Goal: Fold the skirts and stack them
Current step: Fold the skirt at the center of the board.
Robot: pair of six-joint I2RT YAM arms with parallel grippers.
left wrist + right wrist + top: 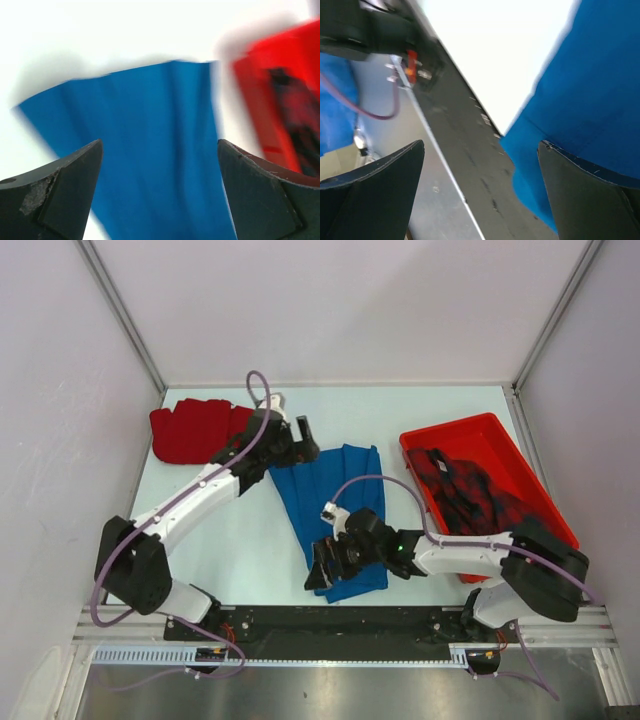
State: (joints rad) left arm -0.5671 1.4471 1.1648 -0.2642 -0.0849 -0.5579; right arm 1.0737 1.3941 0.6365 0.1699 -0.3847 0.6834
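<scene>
The blue skirt (335,510) lies flat in the middle of the table, its near hem reaching the front edge. At the back left, the red skirt (195,430) rests in a folded heap. The plaid skirt (465,490) sits crumpled inside the red tray (445,426). My left gripper (300,440) hovers open over the blue skirt's far end; in the left wrist view the blue skirt (150,150) fills the gap between the left gripper (160,145) jaws. My right gripper (322,565) stands open at the near left corner, with the blue skirt (590,100) beside the right gripper (481,145).
The red tray (280,100) stands at the right of the table, close to the blue skirt's right edge. A black rail (470,150) runs along the table's front edge under my right gripper. White walls enclose the table at the left, back and right.
</scene>
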